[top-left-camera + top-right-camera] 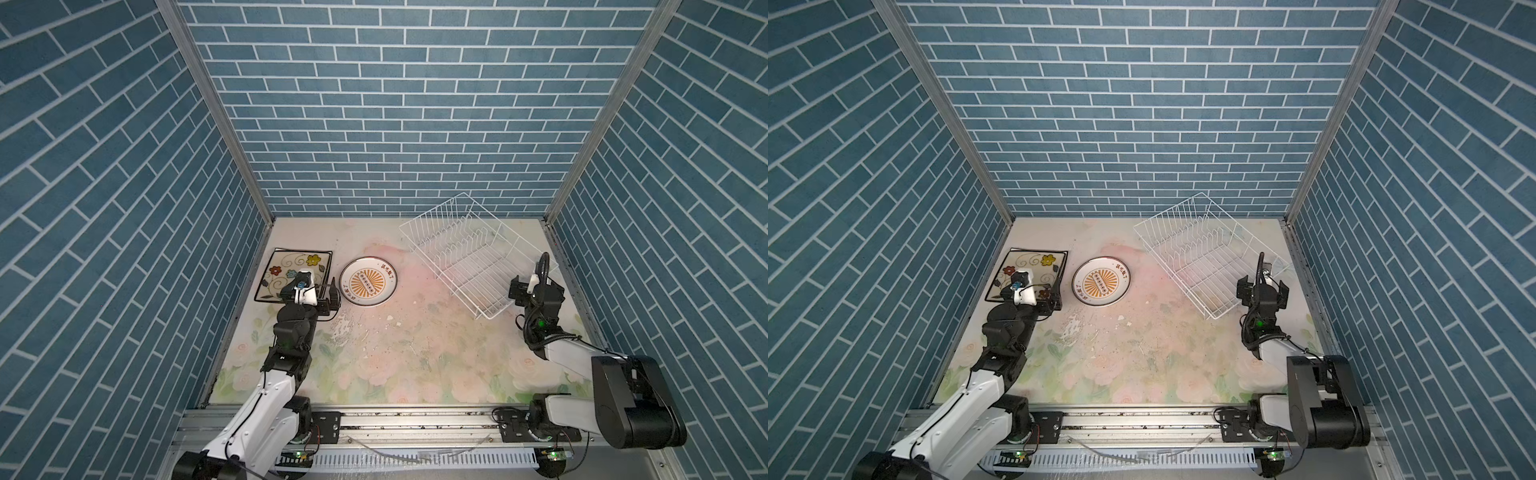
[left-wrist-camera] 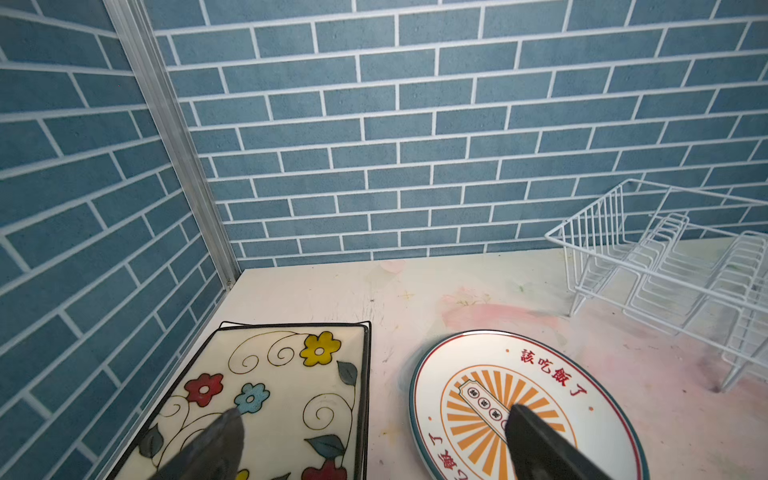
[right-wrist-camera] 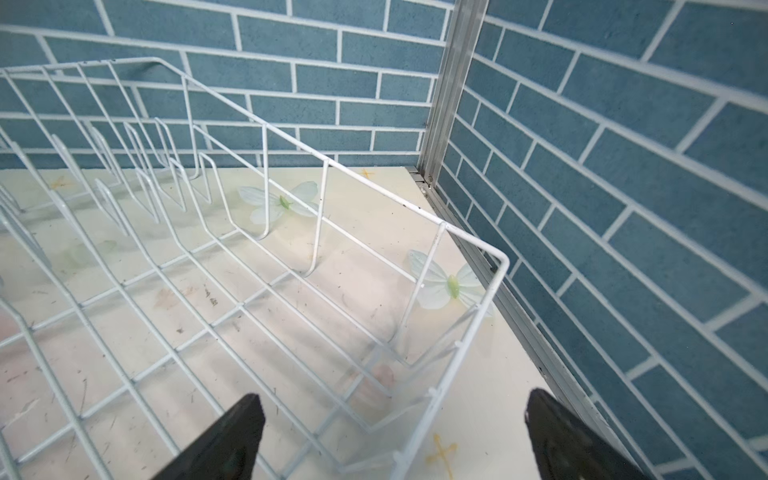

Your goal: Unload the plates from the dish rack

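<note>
counter (image 1: pixel 415 353): floral print
lying flat: square flowered plate (image 1: pixel 291 268), round sunburst plate (image 1: pixel 368 281)
left pincer (image 2: pixel 374 411): gaping, empty
right pincer (image 3: pixel 395 395): gaping, empty

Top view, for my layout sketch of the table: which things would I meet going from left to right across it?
square flowered plate → round sunburst plate → white wire dish rack

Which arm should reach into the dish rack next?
Right: the right gripper hangs open at the empty dish rack's corner; the left gripper is over the square floral plate and round sunburst plate.
</note>
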